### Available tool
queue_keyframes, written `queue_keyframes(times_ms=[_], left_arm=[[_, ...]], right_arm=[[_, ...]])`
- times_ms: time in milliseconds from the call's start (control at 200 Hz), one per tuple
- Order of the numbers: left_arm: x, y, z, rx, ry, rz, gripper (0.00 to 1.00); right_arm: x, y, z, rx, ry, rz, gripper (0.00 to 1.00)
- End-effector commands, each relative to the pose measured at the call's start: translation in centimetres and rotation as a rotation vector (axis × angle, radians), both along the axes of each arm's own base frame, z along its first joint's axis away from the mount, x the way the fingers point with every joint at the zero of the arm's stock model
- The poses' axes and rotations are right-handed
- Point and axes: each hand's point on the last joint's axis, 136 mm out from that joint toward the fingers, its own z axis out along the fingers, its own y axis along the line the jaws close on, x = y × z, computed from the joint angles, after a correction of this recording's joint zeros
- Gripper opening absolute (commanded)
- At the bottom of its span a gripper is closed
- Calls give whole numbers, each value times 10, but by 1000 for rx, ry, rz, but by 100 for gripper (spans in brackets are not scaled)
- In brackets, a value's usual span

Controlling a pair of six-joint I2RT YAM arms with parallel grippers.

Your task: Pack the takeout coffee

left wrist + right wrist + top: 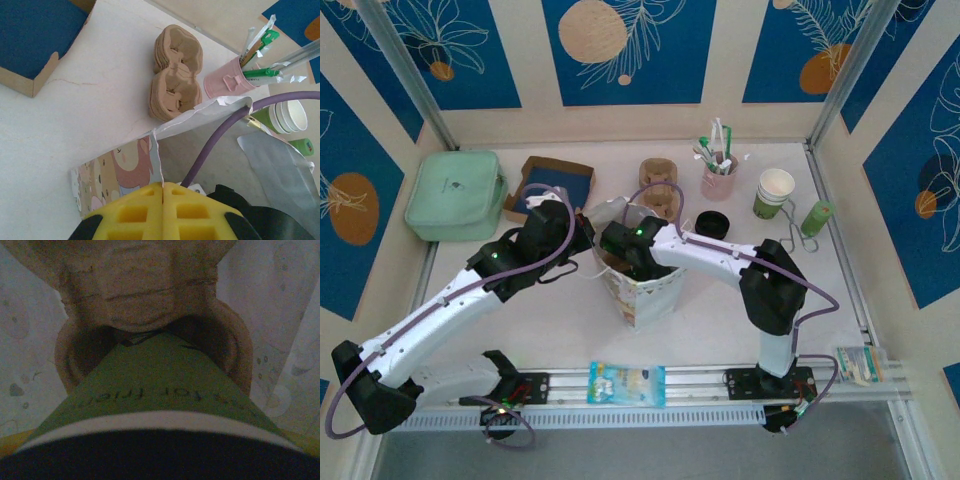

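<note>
One mint case (455,195) lies far left, with one blue-lined box (552,185) beside it. At centre, the left gripper (162,197), pads pressed together, pinches the rim of the one paper bag (655,292). Inside the bag, the right gripper (618,256) clasps the takeout coffee (150,385), whose green base points into one pulp carrier (140,295). Farther right stand one carrier stack (660,190), one pink cup (718,180), one black lid (713,223), one cup stack (775,193) and one green tube (817,217).

arms (440,320): wht shells, blk joints | cables (215,142): purple | L pincer (162,186): yellow pads (132,212)
</note>
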Motion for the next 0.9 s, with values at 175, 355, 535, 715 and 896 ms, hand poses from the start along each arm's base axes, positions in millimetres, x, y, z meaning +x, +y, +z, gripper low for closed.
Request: queue_keyframes(times_ms=[175, 355, 535, 715, 896], left_arm=[[-6, 1, 2, 3, -19, -26, 0], [-7, 1, 1, 2, -17, -25, 0], [-8, 2, -1, 2, -14, -24, 0], [-8, 3, -2, 6, -13, -22, 0], [-9, 4, -2, 4, -14, -19, 0]], right_arm=[[-2, -7, -18, -29, 33, -25, 22], [-2, -6, -23, -28, 34, -28, 22], [0, -5, -30, -23, 30, -31, 22], [5, -3, -37, -12, 14, -41, 22], [11, -2, -39, 8, -25, -47, 22]])
